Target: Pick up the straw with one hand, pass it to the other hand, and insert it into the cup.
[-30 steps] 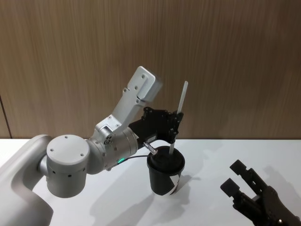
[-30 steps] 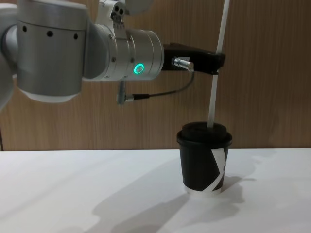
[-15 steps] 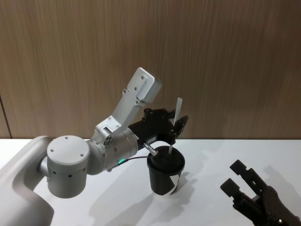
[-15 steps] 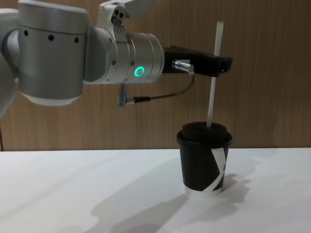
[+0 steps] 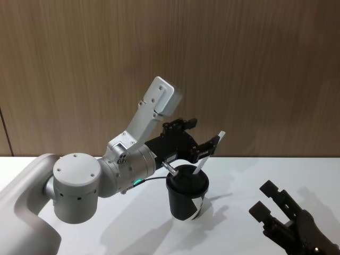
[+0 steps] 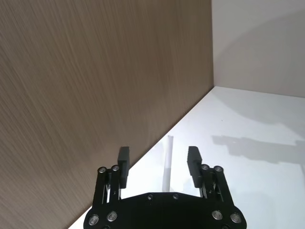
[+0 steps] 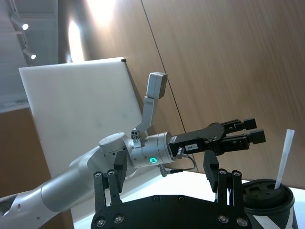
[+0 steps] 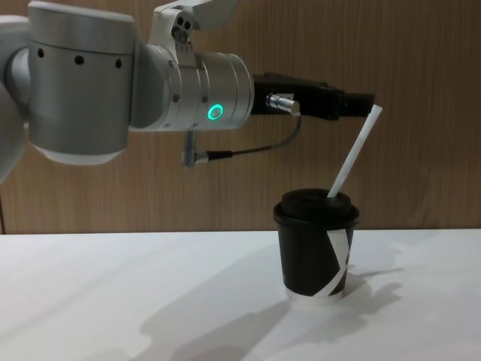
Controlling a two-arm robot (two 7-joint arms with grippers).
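The black cup (image 5: 186, 197) stands on the white table, and the white straw (image 5: 210, 153) sits in its lid, leaning toward my right. Just above the cup my left gripper (image 5: 201, 135) is open, its fingers spread on either side of the straw and apart from it. From the chest, the straw (image 8: 355, 154) tilts up out of the cup (image 8: 316, 252) to just under the left gripper (image 8: 353, 101). In the left wrist view the straw (image 6: 167, 162) stands free between the open fingers (image 6: 124, 161). My right gripper (image 5: 264, 199) rests open low on the right, away from the cup.
A wood-panel wall (image 5: 255, 69) runs close behind the table (image 5: 249, 172). A thin dark cable (image 8: 255, 147) loops under the left wrist. The right wrist view shows the cup (image 7: 267, 195) with the straw (image 7: 283, 160), and the left gripper (image 7: 245, 131) beyond.
The straw slid down into the cup. My left gripper opened and let it go, and the straw tipped over to the right. The right arm has not moved.
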